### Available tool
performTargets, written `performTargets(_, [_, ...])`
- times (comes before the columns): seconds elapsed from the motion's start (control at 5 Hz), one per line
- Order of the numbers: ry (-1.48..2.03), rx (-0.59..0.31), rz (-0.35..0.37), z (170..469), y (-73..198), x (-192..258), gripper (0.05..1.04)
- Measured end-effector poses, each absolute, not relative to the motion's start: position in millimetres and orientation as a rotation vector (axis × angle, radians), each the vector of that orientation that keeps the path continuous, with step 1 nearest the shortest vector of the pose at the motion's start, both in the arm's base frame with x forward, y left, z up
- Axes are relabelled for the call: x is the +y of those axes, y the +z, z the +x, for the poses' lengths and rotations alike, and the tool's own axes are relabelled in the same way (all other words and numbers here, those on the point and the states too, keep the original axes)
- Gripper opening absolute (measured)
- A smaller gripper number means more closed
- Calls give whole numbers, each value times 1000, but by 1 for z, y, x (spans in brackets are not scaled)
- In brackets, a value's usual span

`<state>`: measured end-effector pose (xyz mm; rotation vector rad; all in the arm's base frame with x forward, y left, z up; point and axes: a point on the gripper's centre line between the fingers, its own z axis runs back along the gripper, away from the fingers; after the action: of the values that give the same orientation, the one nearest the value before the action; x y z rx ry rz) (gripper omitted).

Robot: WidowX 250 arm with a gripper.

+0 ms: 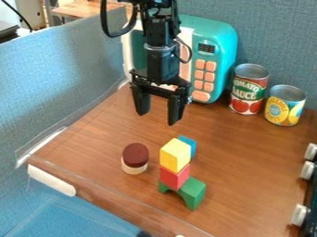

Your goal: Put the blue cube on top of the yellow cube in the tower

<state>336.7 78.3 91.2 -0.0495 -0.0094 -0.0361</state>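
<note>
Behind yellow cube (175, 155), blue cube (191, 145), flat face up; tower (174, 177) long axis vertical; claw (158, 118) released, pointing down.

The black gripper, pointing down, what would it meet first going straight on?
Perhaps the yellow cube, just below the gripper in the picture; depth is unclear, so it might miss that and meet the wooden table.
</note>
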Motion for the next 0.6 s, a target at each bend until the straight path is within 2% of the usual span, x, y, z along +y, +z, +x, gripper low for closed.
performTargets(0.2, [-30, 29, -60, 335, 77, 78, 1001])
performTargets(0.6, [-72, -20, -6, 354, 78, 50, 1001])
